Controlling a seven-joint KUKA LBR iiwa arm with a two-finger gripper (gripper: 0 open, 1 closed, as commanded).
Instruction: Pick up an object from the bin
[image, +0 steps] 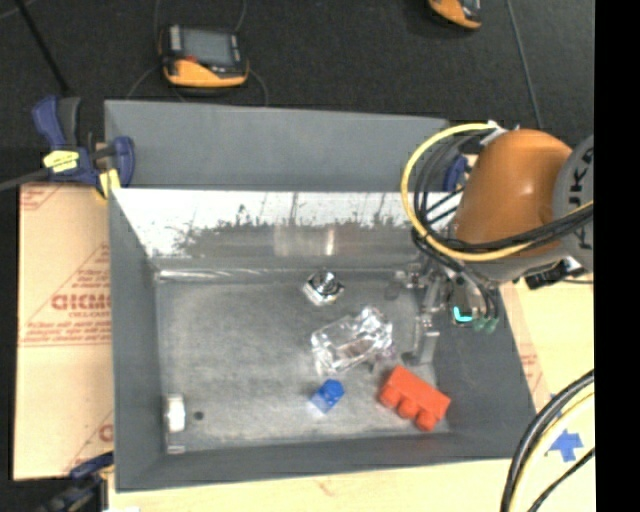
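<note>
- The arm (520, 215) comes in from the right, with its orange cover (512, 185) and looped cables (430, 215) over the bin's (230, 350) far right corner.
- The gripper (424, 340) hangs low in the right half of the bin, pointing down toward the floor.
- Whether it is spread or closed — cannot tell; the wrist hides too much.
- Nearest things: a crumpled clear plastic (350, 342) piece just to its left, near the bin's middle, and a red block (412, 397) just in front of it, toward the near wall.
- Contact with either one cannot be made out.
- A small blue block (326, 396) lies left of the red block, just in front of the clear plastic.
- A small silver piece (322, 289) sits near the far wall, apart from the rest.
- A white piece (175, 412) lies alone in the near left corner — well apart from the gripper.
</note>
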